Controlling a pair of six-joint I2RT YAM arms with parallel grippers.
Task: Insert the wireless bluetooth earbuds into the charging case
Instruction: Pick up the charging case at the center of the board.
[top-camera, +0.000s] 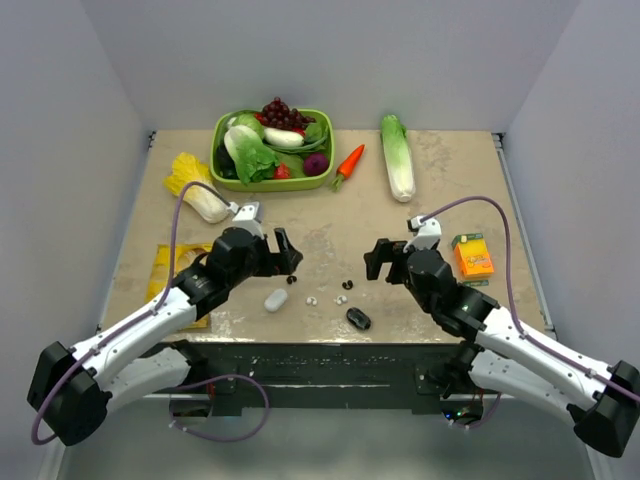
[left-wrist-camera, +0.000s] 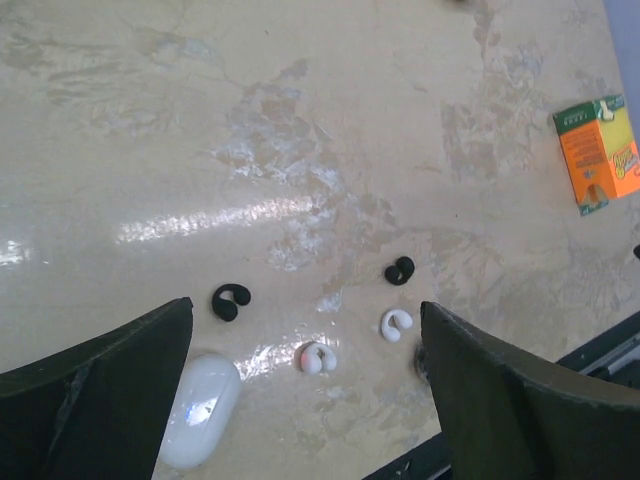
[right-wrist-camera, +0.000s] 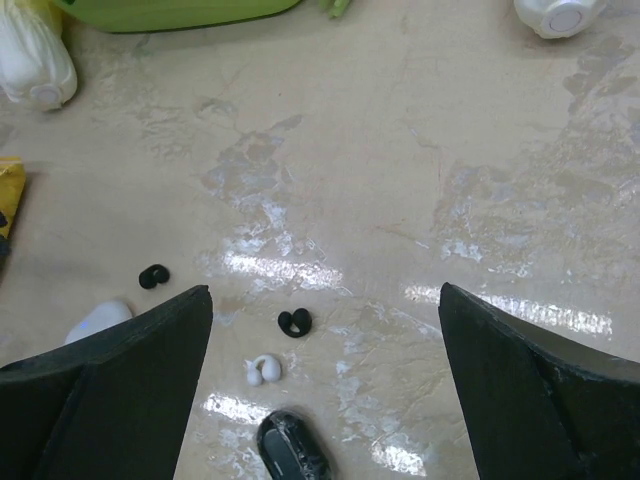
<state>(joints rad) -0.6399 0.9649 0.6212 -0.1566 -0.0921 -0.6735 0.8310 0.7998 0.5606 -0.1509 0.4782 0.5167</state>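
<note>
Nothing's grabbed yet, the left gripper (top-camera: 288, 255) and right gripper (top-camera: 373, 258) both hover with jaws spread wide and empty. Closest to the front edge is a black case (top-camera: 358, 318), a decoy I'd say. Left of it lies the white charging case (left-wrist-camera: 200, 410), flat on the table and shut as far as I can tell, so I reckon it needs opening first. The nearer white earbud (left-wrist-camera: 318, 357) lies just beside it, the other white earbud (left-wrist-camera: 396, 324) further right. They're tiny and glossy, so I'd drop straight down straddling one or it'll squirt out. Two black earbuds (left-wrist-camera: 230, 301) lie just behind, easy to nudge or pinch by mistake. The orange carton (top-camera: 473, 256), yellow packet (top-camera: 165, 265), napa cabbage (top-camera: 200, 190), green basket (top-camera: 265, 186) of veg and carrot (top-camera: 349, 163) are all well apart, no bother.
</note>
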